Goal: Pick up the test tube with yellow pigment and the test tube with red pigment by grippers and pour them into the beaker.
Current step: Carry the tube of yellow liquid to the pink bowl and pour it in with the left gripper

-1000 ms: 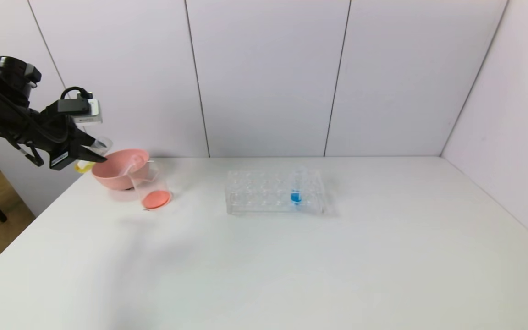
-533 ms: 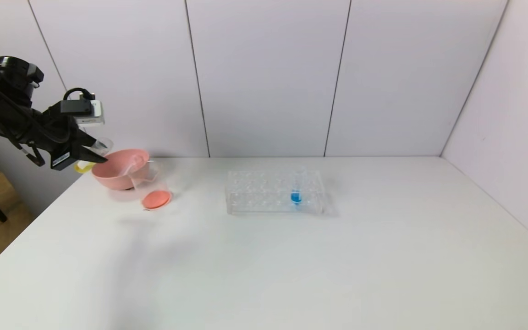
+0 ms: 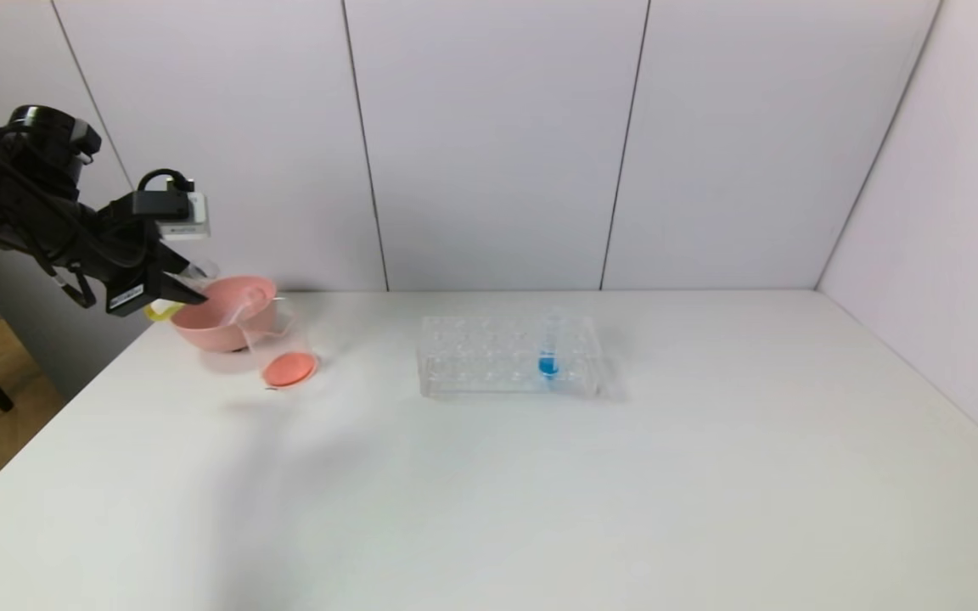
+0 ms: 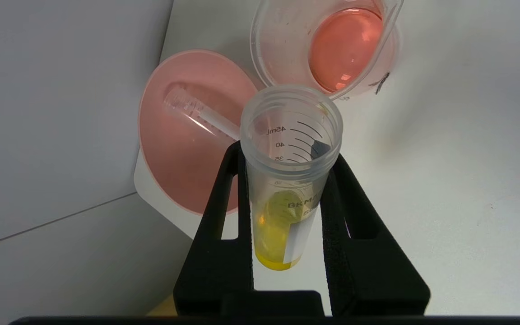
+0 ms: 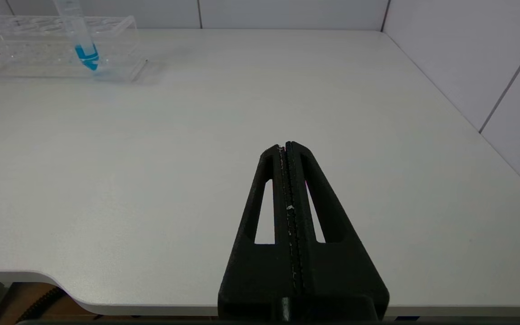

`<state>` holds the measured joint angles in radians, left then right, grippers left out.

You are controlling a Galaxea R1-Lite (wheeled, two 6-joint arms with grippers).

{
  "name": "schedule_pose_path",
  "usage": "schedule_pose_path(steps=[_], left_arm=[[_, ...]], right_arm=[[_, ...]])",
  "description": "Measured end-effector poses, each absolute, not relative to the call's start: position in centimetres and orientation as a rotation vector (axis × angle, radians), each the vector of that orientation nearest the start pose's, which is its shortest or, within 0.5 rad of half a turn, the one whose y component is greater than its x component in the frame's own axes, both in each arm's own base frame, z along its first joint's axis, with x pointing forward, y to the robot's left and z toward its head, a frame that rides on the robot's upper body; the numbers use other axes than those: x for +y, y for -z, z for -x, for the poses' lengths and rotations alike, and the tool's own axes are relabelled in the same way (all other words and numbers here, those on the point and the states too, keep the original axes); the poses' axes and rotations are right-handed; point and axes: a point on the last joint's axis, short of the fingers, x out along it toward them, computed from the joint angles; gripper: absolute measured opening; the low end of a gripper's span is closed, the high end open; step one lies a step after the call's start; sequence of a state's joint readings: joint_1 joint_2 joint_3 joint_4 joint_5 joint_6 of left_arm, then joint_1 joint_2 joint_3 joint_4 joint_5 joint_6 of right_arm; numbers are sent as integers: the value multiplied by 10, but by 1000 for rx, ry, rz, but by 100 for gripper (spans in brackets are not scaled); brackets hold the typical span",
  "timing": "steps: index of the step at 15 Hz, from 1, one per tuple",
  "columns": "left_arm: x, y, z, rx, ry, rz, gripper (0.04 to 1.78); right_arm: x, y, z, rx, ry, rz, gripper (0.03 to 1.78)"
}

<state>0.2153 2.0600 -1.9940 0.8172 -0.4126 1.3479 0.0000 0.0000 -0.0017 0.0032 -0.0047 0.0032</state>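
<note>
Currently our left claw (image 4: 287,180) is clenched on the yellow tube (image 4: 287,180), fingers on either side of the barrel below the open rim, so the mouth stays clear for pouring. We hold it at the far left corner of the worktop (image 3: 540,492), above and just beside the pink bowl (image 3: 222,327). The yellow liquid sits pooled at the closed end, so by our judgement the pour has not begun; the tube must tip further, mouth down.

The beaker (image 3: 283,352) stands touching the bowl on its near side and already holds red-orange liquid. The red tube (image 4: 199,113) lies emptied inside the bowl, which suggests the red half is done and the bowl serves as a discard dish.

The tube mouth points toward the beaker's rim but is not yet over it; we judge that a short move is needed before tipping, or the liquid may land in the bowl.

Our right claw (image 5: 287,149) is pressed closed on nothing, parked low over the worktop's near right edge. The rack (image 3: 510,356) with its blue tube (image 3: 548,352) stands mid-worktop, well apart.
</note>
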Motion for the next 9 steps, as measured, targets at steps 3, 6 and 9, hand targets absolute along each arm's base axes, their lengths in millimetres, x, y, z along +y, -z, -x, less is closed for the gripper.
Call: schedule_pose_path(steps=[3, 6, 9], left_arm=[[68, -247, -382, 595, 676, -1024, 45], [63, -242, -387, 630, 659, -1050, 45], [59, -239, -392, 666, 627, -1085, 45]], right_arm=[[0, -76, 23, 1, 5, -3, 11], [0, -76, 23, 1, 5, -3, 11], [0, -76, 23, 1, 4, -3, 11]])
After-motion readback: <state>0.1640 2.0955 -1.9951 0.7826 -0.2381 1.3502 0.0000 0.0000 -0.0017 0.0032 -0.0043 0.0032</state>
